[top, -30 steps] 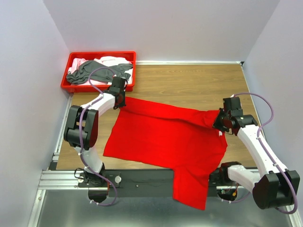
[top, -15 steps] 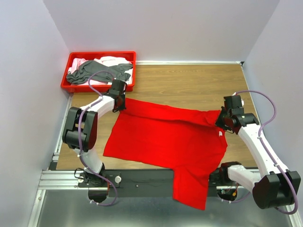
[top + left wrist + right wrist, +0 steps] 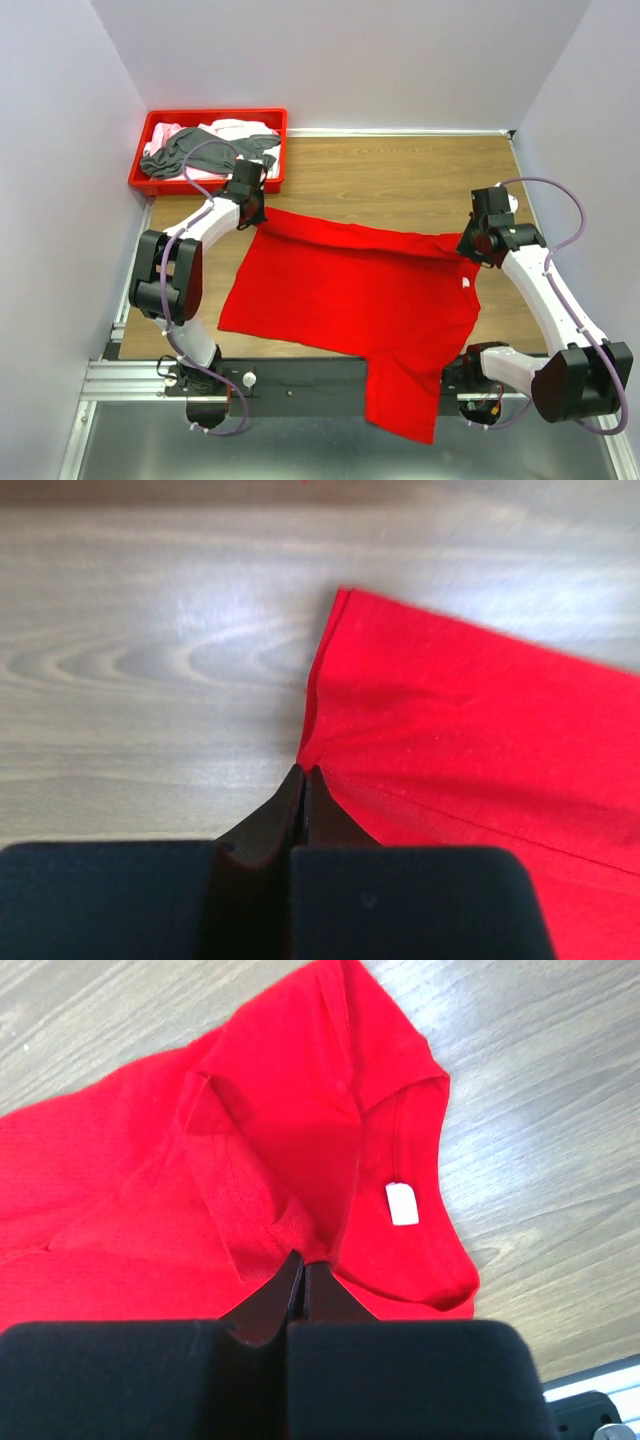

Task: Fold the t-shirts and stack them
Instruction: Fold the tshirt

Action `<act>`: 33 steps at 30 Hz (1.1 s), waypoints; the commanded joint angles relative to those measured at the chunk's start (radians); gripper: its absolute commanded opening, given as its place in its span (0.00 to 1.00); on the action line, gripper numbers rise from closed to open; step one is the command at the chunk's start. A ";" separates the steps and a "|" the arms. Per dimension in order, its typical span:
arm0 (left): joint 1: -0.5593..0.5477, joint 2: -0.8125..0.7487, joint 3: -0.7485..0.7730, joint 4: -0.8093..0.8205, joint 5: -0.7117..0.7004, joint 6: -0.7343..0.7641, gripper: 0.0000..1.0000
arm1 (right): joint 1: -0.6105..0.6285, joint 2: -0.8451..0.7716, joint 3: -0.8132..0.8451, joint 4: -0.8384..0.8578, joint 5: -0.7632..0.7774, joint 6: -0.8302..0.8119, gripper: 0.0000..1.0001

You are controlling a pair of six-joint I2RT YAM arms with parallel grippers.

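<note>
The wooden counter (image 3: 400, 170) bears a red t-shirt (image 3: 350, 290) spread out, part of it draped over the near edge. A red tray (image 3: 215, 115) at the far left holds a grey t-shirt (image 3: 195, 152) and pale pink t-shirts (image 3: 235, 127). The left tool (image 3: 303, 775) pinches the red shirt's far-left corner. The right tool (image 3: 303, 1260) pinches bunched cloth beside the collar, near the white label (image 3: 402, 1203).

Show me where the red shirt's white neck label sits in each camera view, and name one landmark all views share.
Top view: white label at the right edge of the red shirt, just below the right gripper.
Left wrist: not in it; only a shirt corner pinched by the left gripper.
Right wrist: right of centre, inside the collar.
Shared landmark: the wooden table.
</note>
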 commanded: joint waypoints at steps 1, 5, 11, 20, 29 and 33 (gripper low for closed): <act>0.006 -0.040 0.030 -0.014 0.012 -0.017 0.00 | -0.007 0.012 0.038 -0.002 0.056 -0.005 0.01; 0.006 -0.052 -0.012 -0.003 0.037 -0.028 0.00 | -0.007 -0.001 0.016 -0.003 0.045 -0.002 0.01; 0.006 -0.048 -0.111 0.045 0.069 -0.046 0.02 | -0.007 -0.032 -0.053 -0.005 0.034 0.029 0.01; 0.006 -0.118 -0.188 0.060 0.091 -0.065 0.57 | -0.005 -0.078 -0.132 -0.006 -0.047 0.087 0.33; 0.007 -0.282 -0.119 0.000 -0.054 -0.045 0.80 | -0.005 -0.103 -0.048 -0.023 0.031 0.056 0.78; 0.000 -0.208 -0.061 0.042 0.051 -0.037 0.76 | -0.019 0.009 -0.019 0.049 0.105 0.059 0.78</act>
